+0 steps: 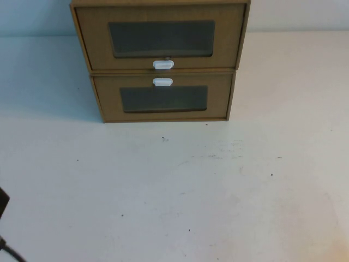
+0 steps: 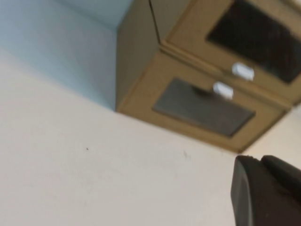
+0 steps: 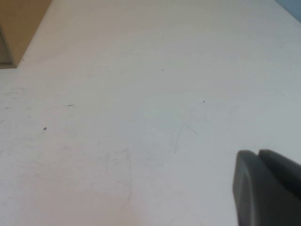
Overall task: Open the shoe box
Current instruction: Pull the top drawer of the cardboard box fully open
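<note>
Fingers of our left gripper [image 2: 261, 165] look clenched on nothing, low over the bench [image 1: 174, 207] at its near left. From there the two stacked shoe boxes [image 1: 163, 101] lie farther off and to the right, at the far middle, long sides running left to right, white handles [image 1: 162, 82] facing us. Our right gripper [image 3: 258, 157], clenched and empty too, sits near right; we judge the left arm better lined up on the handles.
</note>
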`<state>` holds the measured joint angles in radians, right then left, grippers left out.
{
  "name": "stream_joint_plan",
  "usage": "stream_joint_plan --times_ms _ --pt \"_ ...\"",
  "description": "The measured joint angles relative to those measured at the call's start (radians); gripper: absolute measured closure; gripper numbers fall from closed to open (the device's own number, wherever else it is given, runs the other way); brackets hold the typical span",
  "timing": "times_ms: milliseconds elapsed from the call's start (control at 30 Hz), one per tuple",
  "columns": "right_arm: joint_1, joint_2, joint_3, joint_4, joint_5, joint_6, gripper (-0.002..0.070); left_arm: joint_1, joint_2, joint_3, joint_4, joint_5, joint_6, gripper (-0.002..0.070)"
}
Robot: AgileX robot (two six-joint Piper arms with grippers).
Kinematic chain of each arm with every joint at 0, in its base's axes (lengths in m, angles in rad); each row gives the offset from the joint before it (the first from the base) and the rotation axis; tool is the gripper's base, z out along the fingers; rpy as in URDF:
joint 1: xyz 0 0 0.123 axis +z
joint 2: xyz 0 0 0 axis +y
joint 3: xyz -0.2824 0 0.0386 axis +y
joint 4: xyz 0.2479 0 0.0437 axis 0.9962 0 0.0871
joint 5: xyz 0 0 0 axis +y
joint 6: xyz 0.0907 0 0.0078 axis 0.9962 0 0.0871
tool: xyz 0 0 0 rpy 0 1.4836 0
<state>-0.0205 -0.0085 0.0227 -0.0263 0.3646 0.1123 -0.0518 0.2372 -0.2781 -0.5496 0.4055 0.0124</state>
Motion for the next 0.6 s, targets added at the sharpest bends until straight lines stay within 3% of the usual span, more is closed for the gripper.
stream_joint_plan --times_ms 400,600 --pt "0.000 0.000 0.000 0.000 0.000 0.000 0.0689 -0.007 0.567 -0.545 -0.109 0.330 0.494 0.0680" --pt "0.000 0.000 0.000 0.000 0.000 0.000 0.0690 -0.007 0.817 -0.861 -0.148 0.419 0.591 0.0680"
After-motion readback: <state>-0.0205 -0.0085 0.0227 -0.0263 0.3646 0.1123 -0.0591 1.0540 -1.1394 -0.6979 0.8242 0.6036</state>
